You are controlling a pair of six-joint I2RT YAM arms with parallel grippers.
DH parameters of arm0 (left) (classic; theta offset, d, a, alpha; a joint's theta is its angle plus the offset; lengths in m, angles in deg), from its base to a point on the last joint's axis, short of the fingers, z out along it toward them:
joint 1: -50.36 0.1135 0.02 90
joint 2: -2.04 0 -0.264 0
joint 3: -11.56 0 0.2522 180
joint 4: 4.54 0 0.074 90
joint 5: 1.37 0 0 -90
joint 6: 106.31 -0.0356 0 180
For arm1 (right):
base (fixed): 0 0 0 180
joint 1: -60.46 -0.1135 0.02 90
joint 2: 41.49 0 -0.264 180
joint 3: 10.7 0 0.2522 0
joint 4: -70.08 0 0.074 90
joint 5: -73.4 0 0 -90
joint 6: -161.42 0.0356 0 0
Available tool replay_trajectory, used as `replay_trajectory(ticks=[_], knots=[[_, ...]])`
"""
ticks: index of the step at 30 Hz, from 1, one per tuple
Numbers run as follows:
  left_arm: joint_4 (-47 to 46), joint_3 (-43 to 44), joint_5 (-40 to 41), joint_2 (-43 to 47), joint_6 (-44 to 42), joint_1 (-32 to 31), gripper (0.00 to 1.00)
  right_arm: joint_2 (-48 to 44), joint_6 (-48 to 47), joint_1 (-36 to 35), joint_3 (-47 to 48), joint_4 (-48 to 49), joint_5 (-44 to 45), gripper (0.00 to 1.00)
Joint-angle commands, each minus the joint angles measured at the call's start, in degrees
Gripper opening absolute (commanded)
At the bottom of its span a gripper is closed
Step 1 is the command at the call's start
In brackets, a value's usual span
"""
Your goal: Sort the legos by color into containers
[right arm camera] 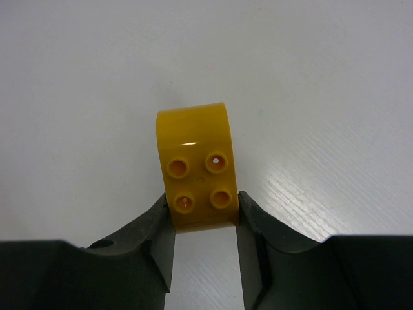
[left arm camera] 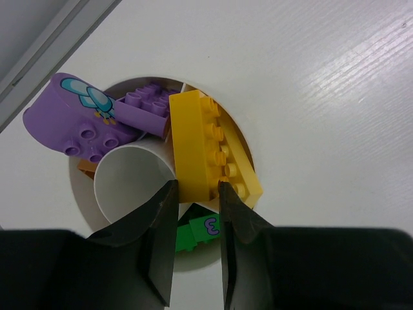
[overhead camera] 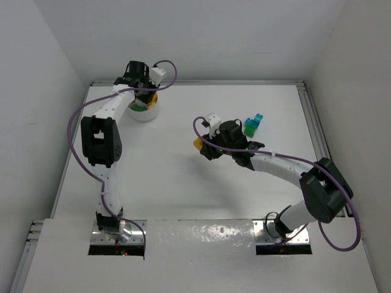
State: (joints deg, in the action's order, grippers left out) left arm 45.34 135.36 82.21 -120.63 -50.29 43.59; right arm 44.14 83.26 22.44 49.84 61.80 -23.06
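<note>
Left arm (overhead camera: 116,107), right arm (overhead camera: 278,163): white links, chunky black joints, purple cables (overhead camera: 72,137) looping alongside, matte black fingers (left arm camera: 155,245) up front.

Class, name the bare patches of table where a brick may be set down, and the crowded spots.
Free: the table's middle between the two arms, and the far strip between bowl and teal brick. Crowded: the bowl, brimming under the left pincer; the right pincer's side.

Two bricks gripped
Long yellow brick (left arm camera: 210,152) between left jaws, over white bowl (left arm camera: 129,184); curved orange brick (right arm camera: 197,171) between right jaws.
</note>
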Motion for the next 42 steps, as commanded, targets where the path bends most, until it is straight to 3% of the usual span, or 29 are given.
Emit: replay_trajectory(ticks=[1,14,21,24,28,31,36,42], knots=[[-2.4,1.4,-1.1,4.7,0.5,0.1,0.00,-1.8,-0.1,-0.2,1.0,0.9,0.0,0.00],[-1.6,1.7,-0.7,6.2,-2.8,0.1,0.00,-1.8,-0.5,-0.1,1.4,1.2,-0.2,0.00],[-2.5,0.5,-0.7,8.5,-8.8,0.1,0.00,-1.7,-0.5,-0.1,1.4,1.2,-0.3,0.00],[-12.4,-6.7,-4.5,12.4,-0.7,1.7,0.00,-1.5,-0.1,-0.1,1.1,1.7,-0.6,0.00],[-30.8,-23.2,-11.6,19.6,8.7,3.9,0.00,-1.5,0.0,-0.1,1.3,1.5,-0.7,0.00],[-36.5,-30.2,-13.8,21.5,10.8,4.1,0.00,-1.7,-0.1,-0.1,1.4,1.2,-0.5,0.00],[-57.5,-40.9,-22.6,24.7,22.6,6.7,0.00,-2.6,1.3,-0.1,0.2,2.5,0.6,0.00],[-53.8,-38.8,-25.6,26.5,23.8,6.7,0.00,-0.6,4.2,-0.1,3.3,-0.3,6.1,0.00]])
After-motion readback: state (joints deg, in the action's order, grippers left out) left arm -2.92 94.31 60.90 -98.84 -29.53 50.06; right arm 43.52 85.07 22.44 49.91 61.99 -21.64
